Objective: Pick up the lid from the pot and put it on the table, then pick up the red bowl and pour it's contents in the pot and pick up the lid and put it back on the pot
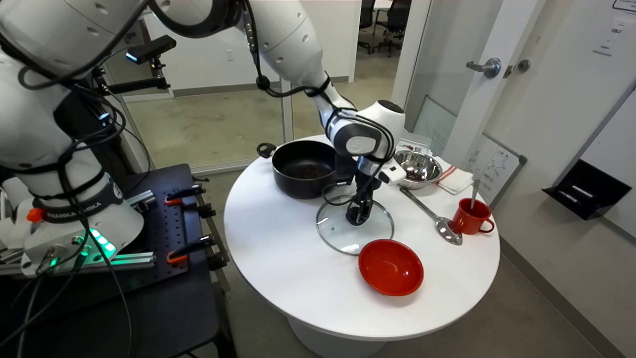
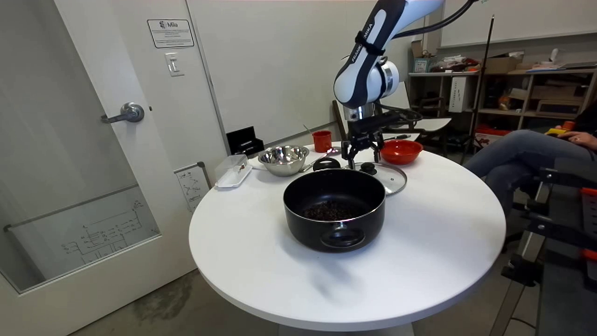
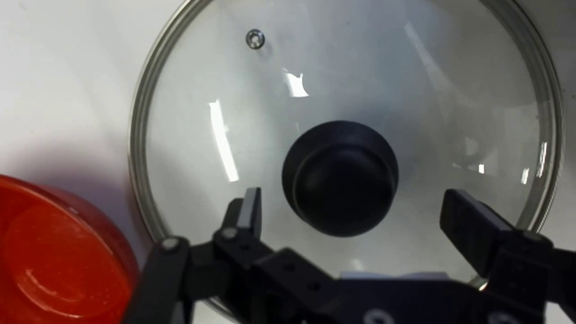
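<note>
Pincer [image 3: 353, 198]: spread, empty.
Pot [image 1: 299, 185]: eleven o'clock of me, dark bits [image 2: 330, 211] inside.
Lid [image 1: 345, 236]: on the table [image 1: 278, 258], beneath me — replacing it seems my step; next, clench the knob [image 3: 343, 186], lift.
Red bowl [image 1: 391, 268]: five o'clock, seemingly empty.

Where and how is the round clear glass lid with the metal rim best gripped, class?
Probably by its round black centre knob, from straight above: the lid lies flat on the round white table, and the knob stands up from the glass, narrower than the open jaws.
</note>
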